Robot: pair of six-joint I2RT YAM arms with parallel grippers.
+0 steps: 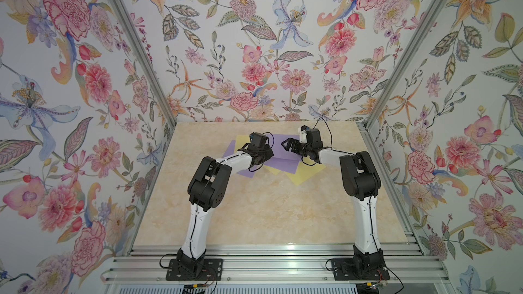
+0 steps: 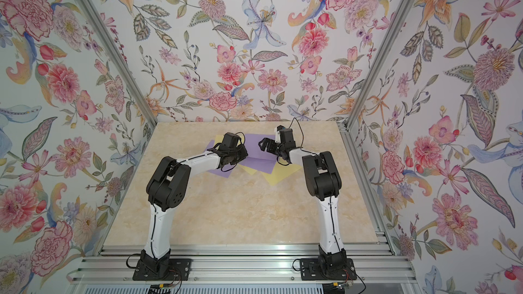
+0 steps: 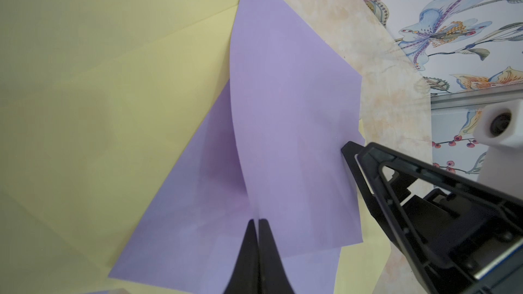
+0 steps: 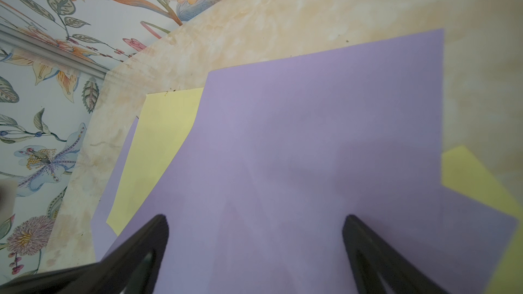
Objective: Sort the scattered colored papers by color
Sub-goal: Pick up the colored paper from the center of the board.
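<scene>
Left gripper (image 3: 258, 222): fingers pressed together, clamped on the near edge of the upper lavender sheet (image 3: 294, 108), which bows up off the pile at the pinch. Held sheet: long axis runs straight ahead of the fingertips, its far corner pointing away from the hand; most of its width lies on the side toward the right gripper (image 3: 351, 151). Lower lavender sheet (image 3: 184, 222): flat beneath the fingertips, skewed to the held one, spreading to the opposite side. Yellow sheets (image 3: 99, 80): under both, ahead and to that same side. Right gripper (image 4: 256, 227): fingers wide apart, holding nothing, poised over lavender paper; one fingertip (image 3: 346, 147) meets the held sheet's far long edge, contact cannot be told. Colored papers (image 1: 283, 162): one overlapping pile on the tabletop (image 1: 254, 216), directly under both grippers. Left arm (image 1: 209, 182): elbow raised, forearm angled inward, wrist pitched down onto the pile. Right arm (image 1: 359, 176): elbow raised, wrist turned inward, gripper (image 1: 287, 144) facing the left one, near but apart in both top views.
</scene>
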